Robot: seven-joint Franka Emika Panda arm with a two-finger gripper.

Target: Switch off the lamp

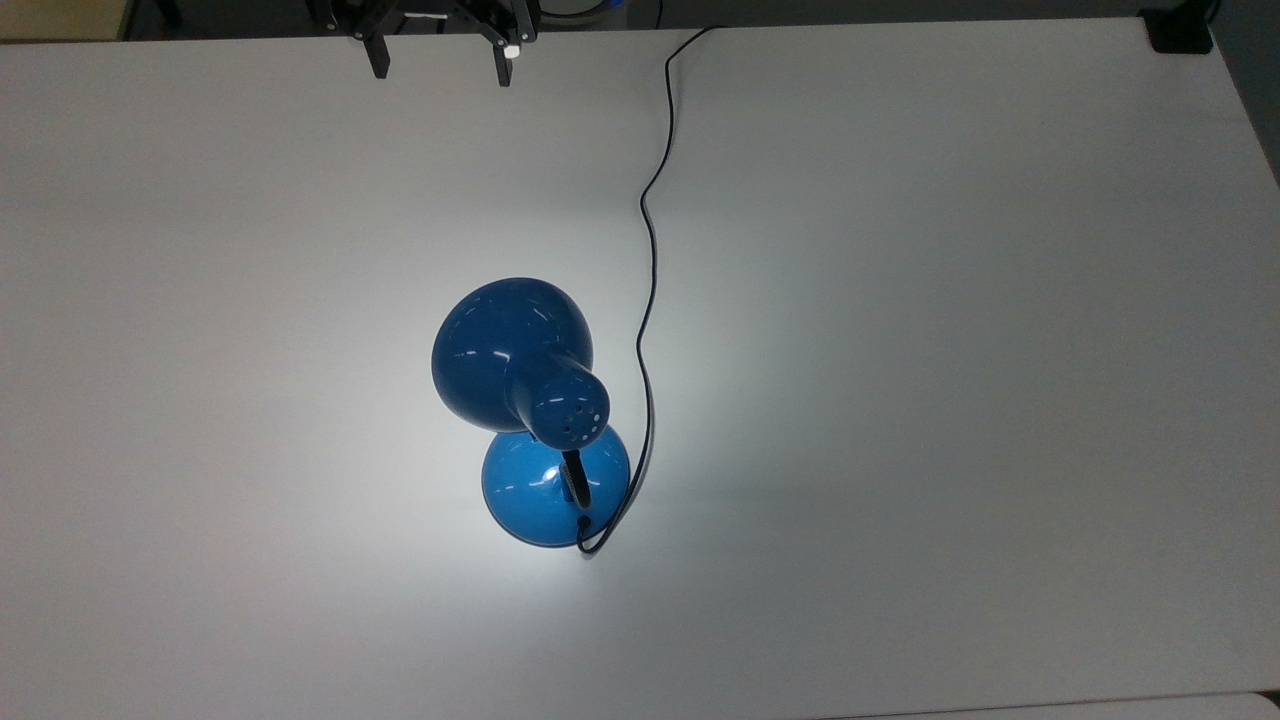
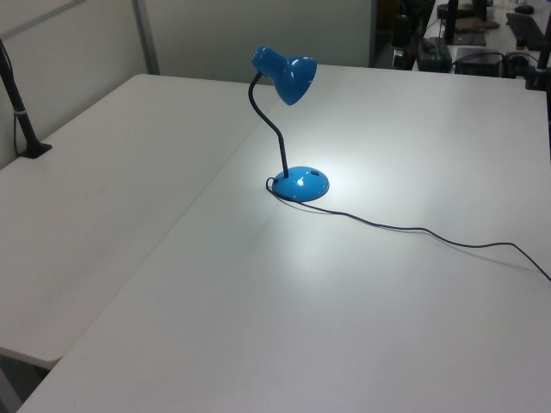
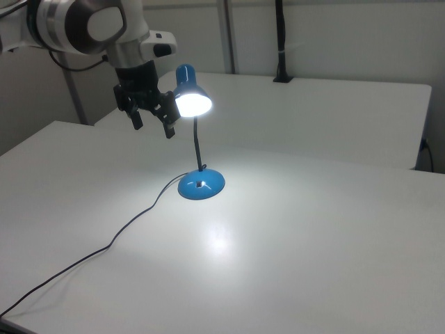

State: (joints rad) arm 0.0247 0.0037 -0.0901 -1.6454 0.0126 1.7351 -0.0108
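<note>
gripper: the gripper (image 1: pixel 441 62) sits at the upper edge of the top view, left of centre, with its two black fingers (image 1: pixel 376 58) spread apart and nothing between them. in the right view the gripper (image 3: pixel 152 122) hangs in the air at the upper left on a white arm (image 3: pixel 83 24), fingers pointing down and spread, above the table and apart from it.
lamp: the lamp (image 1: pixel 530 410) stands upright near the middle of the table in the top view, well apart from the gripper. in the left view the lamp (image 2: pixel 290 129) stands a little left of centre; in the right view the lamp (image 3: pixel 195 136) is just to the right of the gripper as that picture frames it, and i cannot tell how near they really are.
shade: blue, glossy, small holes in its narrow end (image 1: pixel 510 355); in the right view its mouth (image 3: pixel 192 103) glows white.
light: a bright patch lies on the table around the round blue base (image 1: pixel 556 487) in all three views, so the lamp is lit.
neck: a thin black curved neck (image 2: pixel 269 120) joins shade to base.
cord: a thin black cord (image 1: pixel 648 260) leaves the base and runs to the upper edge of the top view; in the left view the cord (image 2: pixel 413 229) trails off to the right; in the right view the cord (image 3: pixel 104 249) runs to the lower left.
table: white and flat (image 1: pixel 950 350).
</note>
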